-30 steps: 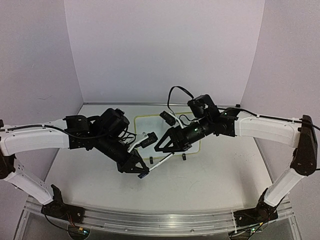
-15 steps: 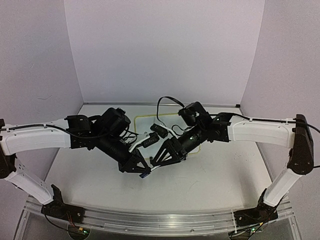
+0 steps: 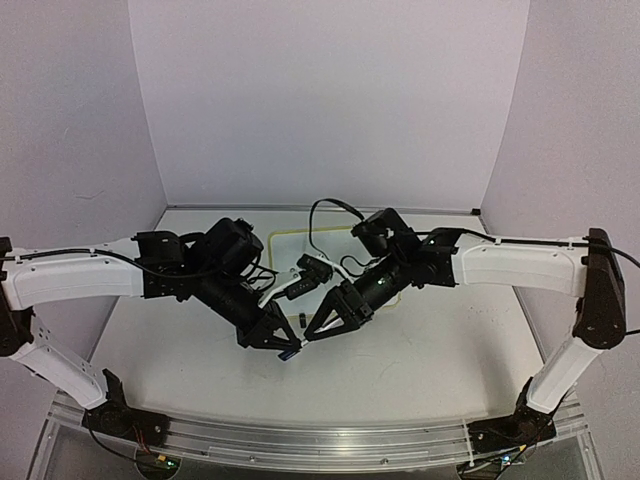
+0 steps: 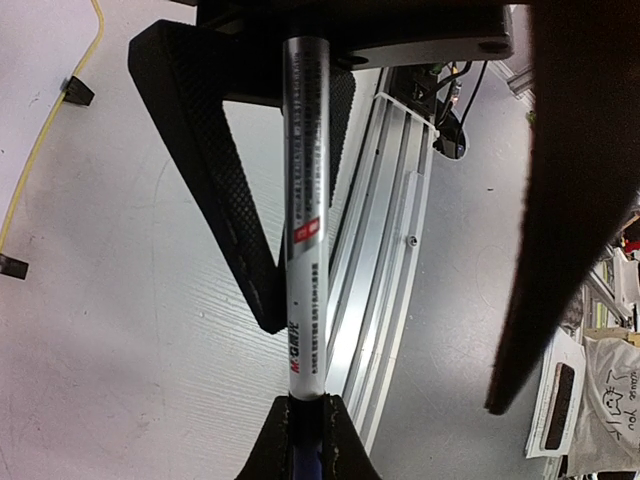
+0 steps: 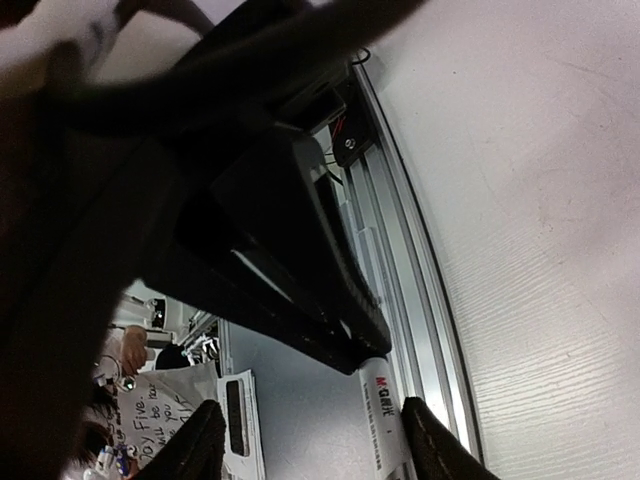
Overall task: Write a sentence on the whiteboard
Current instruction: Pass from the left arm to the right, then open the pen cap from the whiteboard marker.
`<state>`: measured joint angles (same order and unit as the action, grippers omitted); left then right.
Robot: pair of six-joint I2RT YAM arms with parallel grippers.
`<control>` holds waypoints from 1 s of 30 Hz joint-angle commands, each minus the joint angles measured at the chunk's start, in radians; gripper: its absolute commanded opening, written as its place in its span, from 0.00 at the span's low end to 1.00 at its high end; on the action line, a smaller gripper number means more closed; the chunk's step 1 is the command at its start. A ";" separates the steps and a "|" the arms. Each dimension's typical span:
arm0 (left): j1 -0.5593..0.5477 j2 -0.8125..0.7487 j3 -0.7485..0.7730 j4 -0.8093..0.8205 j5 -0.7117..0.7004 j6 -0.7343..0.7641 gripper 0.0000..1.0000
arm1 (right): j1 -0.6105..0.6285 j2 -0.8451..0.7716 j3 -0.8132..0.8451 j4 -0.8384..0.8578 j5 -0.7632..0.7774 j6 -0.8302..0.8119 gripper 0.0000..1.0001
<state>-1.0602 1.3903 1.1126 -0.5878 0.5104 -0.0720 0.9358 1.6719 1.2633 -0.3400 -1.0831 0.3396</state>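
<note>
The left gripper [image 4: 300, 442] is clamped on the blue end of the marker [image 4: 305, 230] while the right gripper [image 5: 318, 445] straddles its barrel with fingers apart, the whiteboard [image 3: 284, 247] lying behind them toward the far edge; I'd worry an off-centre squeeze could lever the marker loose

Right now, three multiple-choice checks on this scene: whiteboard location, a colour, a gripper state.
1. Where is the whiteboard? A) flat on the table B) propped against the back wall C) lifted in the air
2. Its frame colour? A) red B) yellow C) blue
3. The left gripper is? A) open, empty B) shut on the marker C) out of view
Answers: 1 A, it lies on the tabletop, partly hidden; 2 B, a yellow edge shows; 3 B, its fingertips clamp the marker's blue end.
</note>
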 commanded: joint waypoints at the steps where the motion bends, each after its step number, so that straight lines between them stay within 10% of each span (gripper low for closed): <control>1: -0.001 0.006 0.045 0.058 0.008 0.018 0.00 | 0.021 0.028 0.023 0.004 -0.013 -0.014 0.41; 13: 0.000 0.003 0.038 0.067 -0.004 0.013 0.01 | 0.018 0.022 0.019 -0.004 0.063 -0.052 0.00; 19: 0.002 -0.102 -0.084 0.213 -0.076 -0.084 0.74 | -0.030 -0.066 -0.033 0.044 0.147 -0.058 0.00; 30: 0.008 -0.195 -0.265 0.533 0.004 -0.272 0.90 | -0.040 -0.152 -0.085 0.185 0.017 -0.006 0.00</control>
<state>-1.0592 1.2288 0.8688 -0.2121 0.4743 -0.2719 0.8928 1.5687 1.1871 -0.2191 -1.0086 0.3290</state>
